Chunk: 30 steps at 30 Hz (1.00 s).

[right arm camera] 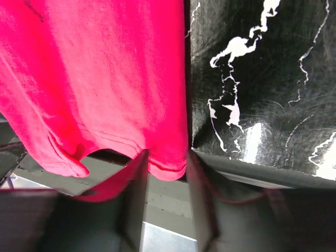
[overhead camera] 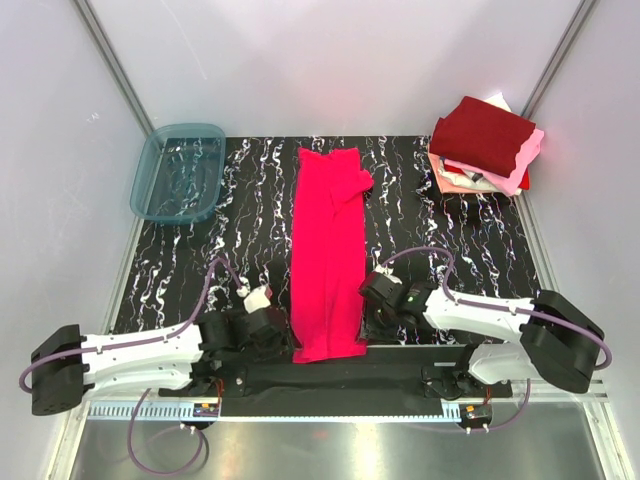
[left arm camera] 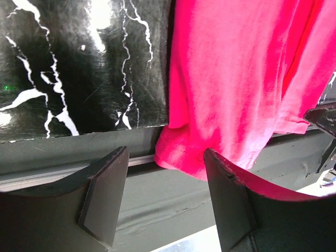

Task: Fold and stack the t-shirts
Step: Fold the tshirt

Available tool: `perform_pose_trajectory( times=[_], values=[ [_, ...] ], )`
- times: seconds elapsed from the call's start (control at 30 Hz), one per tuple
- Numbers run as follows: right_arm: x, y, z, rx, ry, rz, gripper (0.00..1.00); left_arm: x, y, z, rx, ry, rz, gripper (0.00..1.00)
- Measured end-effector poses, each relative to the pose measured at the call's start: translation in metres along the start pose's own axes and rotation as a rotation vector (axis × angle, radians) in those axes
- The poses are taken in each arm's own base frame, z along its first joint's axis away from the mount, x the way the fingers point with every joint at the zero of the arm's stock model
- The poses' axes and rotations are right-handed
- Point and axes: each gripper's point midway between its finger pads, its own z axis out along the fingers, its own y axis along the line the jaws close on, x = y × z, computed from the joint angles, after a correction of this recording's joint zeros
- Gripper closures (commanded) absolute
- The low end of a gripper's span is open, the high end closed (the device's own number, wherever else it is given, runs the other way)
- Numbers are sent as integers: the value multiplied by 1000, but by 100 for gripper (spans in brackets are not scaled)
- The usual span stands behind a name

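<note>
- Pinkish-red t-shirt (overhead camera: 327, 250) lies as a long, narrow folded strip down the middle of the bench (overhead camera: 240, 230), its hem hanging over the near edge.
- Left gripper (left arm camera: 167, 197): jaws wide apart at the hem's left corner, not clamping it.
- Right gripper (right arm camera: 168, 202): jaws narrowly apart, the hem's right corner at their tips.
- Folded t-shirts (overhead camera: 485, 140) sit stacked at the far right corner, maroon on top.

Top view looks down; wrist views close, share t-shirt (left arm camera: 236, 94) hem.
</note>
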Motion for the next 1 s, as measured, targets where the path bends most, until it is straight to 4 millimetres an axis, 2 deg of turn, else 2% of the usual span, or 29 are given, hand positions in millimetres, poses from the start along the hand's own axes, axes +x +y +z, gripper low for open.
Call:
perform_pose_trajectory(
  times=[0.1,0.13,0.2,0.23,0.47,0.53,0.67,0.73,0.8,0.9,1.0],
  values=[
    [0,0,1,5,1,-5,70,0,1,-2,9,-2,-5,36],
    [0,1,2,6,1,-8,80,0,1,-2,12,-3,-7,36],
    [0,2,2,8,2,-18,90,0,1,-2,18,-4,-12,36],
    [0,3,2,8,3,-23,99,0,1,-3,19,-4,-13,35],
    [-2,4,-4,14,-16,-42,100,0,3,-2,11,-3,-16,36],
    [-8,3,-16,36,-49,-54,100,0,4,-2,8,-2,-20,37],
    [-31,18,-54,2,-168,-79,100,1,4,0,10,-3,-24,39],
    [-37,22,-66,-17,-206,-83,100,2,5,4,1,-1,-22,40],
    [-36,18,-66,-9,-208,-85,100,3,7,10,-20,3,-17,40],
    [-30,4,-57,30,-186,-86,100,5,9,18,-51,9,-8,40],
    [-25,-6,-50,59,-167,-87,100,4,3,20,-51,9,-5,41]
  ],
)
